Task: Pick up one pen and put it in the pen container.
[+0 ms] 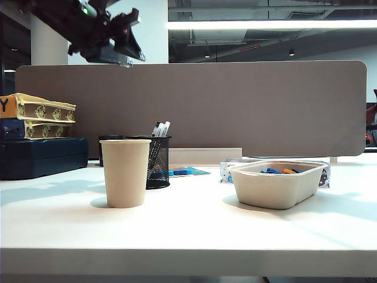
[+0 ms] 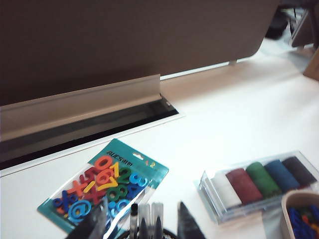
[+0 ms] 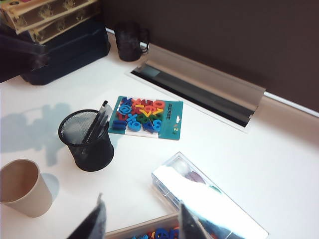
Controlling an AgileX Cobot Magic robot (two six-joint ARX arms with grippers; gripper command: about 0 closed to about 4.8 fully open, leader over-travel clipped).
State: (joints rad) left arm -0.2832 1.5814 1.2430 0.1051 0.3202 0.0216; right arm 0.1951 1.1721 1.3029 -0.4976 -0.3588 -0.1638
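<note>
Black mesh cup (image 3: pixel 87 140): we see pens (image 3: pixel 99 119) standing inside, directly beneath our left gripper (image 2: pixel 142 226).
Left gripper: jaws apart, empty.
Right gripper (image 3: pixel 142 221): jaws apart, empty, cup just ahead.
Progress: we judge the drop done; only retreat remains.

Paper cup (image 1: pixel 125 172) hides part of the pen container (image 1: pixel 159 162) — pens' lower ends unseen.

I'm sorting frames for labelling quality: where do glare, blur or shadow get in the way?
Right wrist view: glare whitens the clear plastic box lid, hiding its contents; the black wire-mesh pen container stays sharp. Left wrist view: soft overall, and the open left gripper blurs at the frame edge. Exterior view: the tan paper cup casts only a faint shadow.
</note>
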